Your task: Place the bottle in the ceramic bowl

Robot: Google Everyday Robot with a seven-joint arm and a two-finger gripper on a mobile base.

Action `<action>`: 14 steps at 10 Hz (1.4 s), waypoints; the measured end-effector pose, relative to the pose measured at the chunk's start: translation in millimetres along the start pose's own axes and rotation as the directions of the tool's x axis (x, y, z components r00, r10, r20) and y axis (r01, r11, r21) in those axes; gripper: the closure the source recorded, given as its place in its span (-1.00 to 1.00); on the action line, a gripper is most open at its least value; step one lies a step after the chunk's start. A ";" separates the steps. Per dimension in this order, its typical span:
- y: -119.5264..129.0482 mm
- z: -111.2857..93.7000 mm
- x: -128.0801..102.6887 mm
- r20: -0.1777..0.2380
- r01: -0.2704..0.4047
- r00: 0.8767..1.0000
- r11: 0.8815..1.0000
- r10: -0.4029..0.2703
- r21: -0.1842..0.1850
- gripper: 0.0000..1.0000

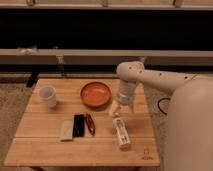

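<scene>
The bottle (121, 132) is whitish with a pale label and lies on its side on the wooden table (45, 145), right of centre near the front. The ceramic bowl (96, 94) is orange with a darker rim and sits at the table's middle back, with nothing in it. My gripper (117, 107) hangs from the white arm (150, 77) just above the bottle's far end, to the right of the bowl.
A white cup (48, 96) stands at the table's left. A pale flat packet (66, 130), a black bar (78, 125) and a red item (89, 123) lie side by side left of the bottle. A pale railing runs behind the table.
</scene>
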 end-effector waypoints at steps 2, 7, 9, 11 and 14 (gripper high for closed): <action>-0.1 0.4 0.3 -0.001 0.000 1.000 1.000 0.000 0.001 -0.60; 19.2 12.0 32.7 0.081 0.009 0.997 0.998 -0.014 0.064 -0.60; 26.3 20.4 55.0 0.116 0.008 0.993 0.995 -0.019 0.094 -0.60; 33.3 36.9 65.5 0.135 0.010 0.991 0.995 -0.024 0.102 -0.60; 29.0 50.1 63.0 0.154 0.001 0.988 0.994 -0.017 0.106 -0.60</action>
